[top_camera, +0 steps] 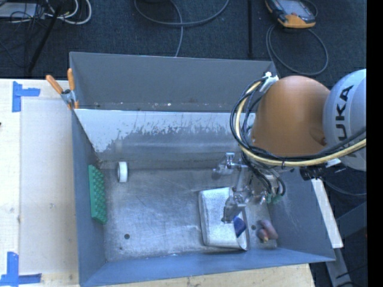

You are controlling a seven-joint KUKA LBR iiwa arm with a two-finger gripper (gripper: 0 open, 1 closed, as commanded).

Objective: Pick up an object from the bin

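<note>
My gripper (pixel 232 211) reaches down into the right part of the bin, its fingers over a pale grey-white folded cloth or pad (pixel 216 219) lying on the floor near the front right. A small blue thing (pixel 239 225) sits at the cloth's right edge just below the fingertips. Right of it a small brown-red object (pixel 266 231) rests against the bin's right wall. The fingers are partly hidden by the wrist mechanism.
A green ribbed strip (pixel 97 193) lies along the left wall. A small white cylinder (pixel 122 171) rests near the back left of the floor. The arm's orange dome and cables hang over the bin's right back corner.
</note>
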